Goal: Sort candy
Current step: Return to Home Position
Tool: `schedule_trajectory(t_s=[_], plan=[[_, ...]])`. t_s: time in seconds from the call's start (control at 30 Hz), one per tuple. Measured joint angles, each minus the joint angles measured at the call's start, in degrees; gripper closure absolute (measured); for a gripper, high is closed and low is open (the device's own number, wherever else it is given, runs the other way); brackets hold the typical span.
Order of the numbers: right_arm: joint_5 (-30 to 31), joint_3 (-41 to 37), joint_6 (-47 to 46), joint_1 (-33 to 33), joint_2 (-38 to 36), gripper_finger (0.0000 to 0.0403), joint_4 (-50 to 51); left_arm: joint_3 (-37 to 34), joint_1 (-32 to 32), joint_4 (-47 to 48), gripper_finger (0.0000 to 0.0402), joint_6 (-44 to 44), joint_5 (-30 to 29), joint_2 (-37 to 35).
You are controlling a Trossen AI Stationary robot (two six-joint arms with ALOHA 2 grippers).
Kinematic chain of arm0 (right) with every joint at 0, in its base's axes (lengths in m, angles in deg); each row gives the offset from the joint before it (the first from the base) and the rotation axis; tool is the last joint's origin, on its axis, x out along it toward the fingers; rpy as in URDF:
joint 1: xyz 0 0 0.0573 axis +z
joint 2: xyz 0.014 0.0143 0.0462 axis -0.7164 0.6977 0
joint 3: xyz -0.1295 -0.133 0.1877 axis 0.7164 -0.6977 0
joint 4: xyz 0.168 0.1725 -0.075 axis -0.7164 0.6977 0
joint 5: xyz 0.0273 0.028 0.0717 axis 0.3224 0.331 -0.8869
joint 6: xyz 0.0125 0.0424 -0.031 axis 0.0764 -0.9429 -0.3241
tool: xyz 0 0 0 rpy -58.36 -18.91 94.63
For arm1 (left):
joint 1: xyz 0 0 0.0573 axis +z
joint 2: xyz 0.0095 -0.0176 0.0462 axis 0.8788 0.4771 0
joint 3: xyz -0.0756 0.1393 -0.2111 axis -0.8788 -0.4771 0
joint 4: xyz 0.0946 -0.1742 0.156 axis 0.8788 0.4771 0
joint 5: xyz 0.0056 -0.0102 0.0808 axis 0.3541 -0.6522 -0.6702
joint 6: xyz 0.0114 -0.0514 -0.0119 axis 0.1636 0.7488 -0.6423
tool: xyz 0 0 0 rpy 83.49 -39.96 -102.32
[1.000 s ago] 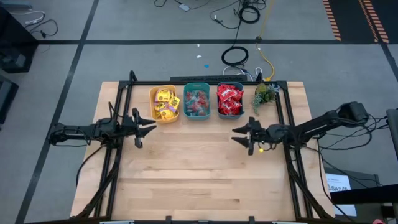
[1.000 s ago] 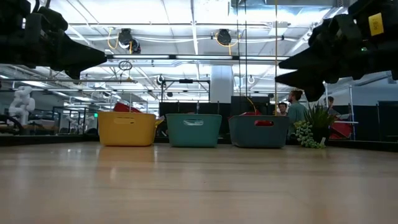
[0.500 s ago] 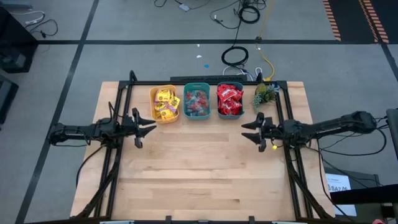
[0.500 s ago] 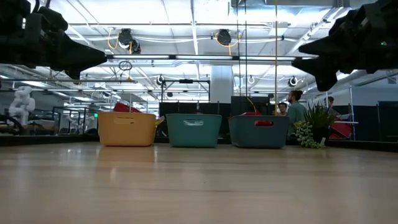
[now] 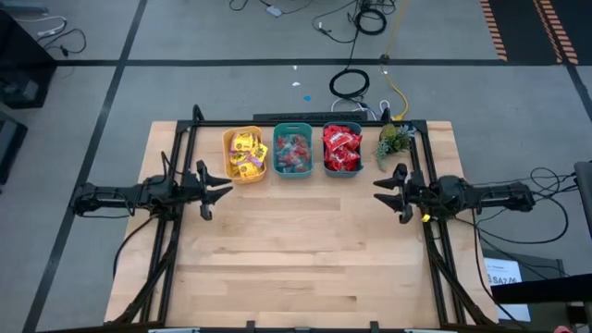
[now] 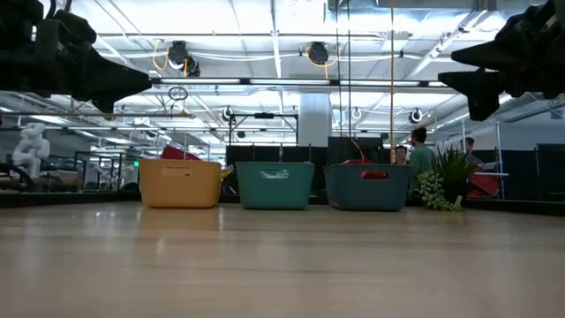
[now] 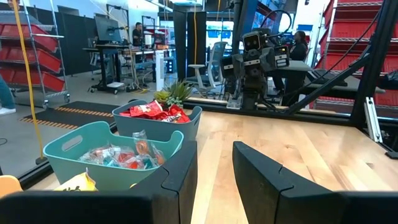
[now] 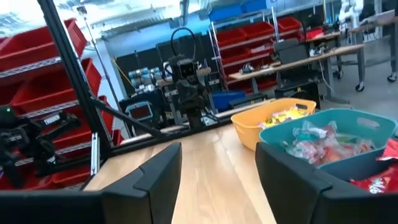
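The sorting looks finished, as far as these views show. All the candy sits in the 3 bins lined up along the far edge of the surface, and no loose piece shows anywhere on the bare wood.

- **Left:** the yellow bin holds the yellow packets.
- **Middle:** the teal bin, just beside it, holds the small clear-wrapped pieces.
- **Right:** the blue-grey bin holds the red packets, heaped to about its rim.

A small plant stands just to the right of that 3rd bin. I judge that nothing is left to pick up. The only step remaining seems to be parking the 2 arms.

The left hand hangs over the left side of the surface, near the yellow bin but apart from it, and points toward the middle. The low view shows it raised above the wood. Its 2 fingers are apart with a plain gap between them, holding nothing and touching nothing.

The right hand hangs over the right side, near the plant and the blue-grey bin but apart from both. It also points toward the middle and is raised above the wood. Its fingers are about half open, with nothing between them and nothing in contact.
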Motion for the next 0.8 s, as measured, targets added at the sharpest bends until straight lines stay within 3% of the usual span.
schedule_trajectory(t_s=[0.8], plan=[[0.3, 0.5, 10.5, -0.2, 3.7, 0.0206, 4.5, 0.0, 0.0, 0.0, 0.029, 0.0, 0.2, 0.0]])
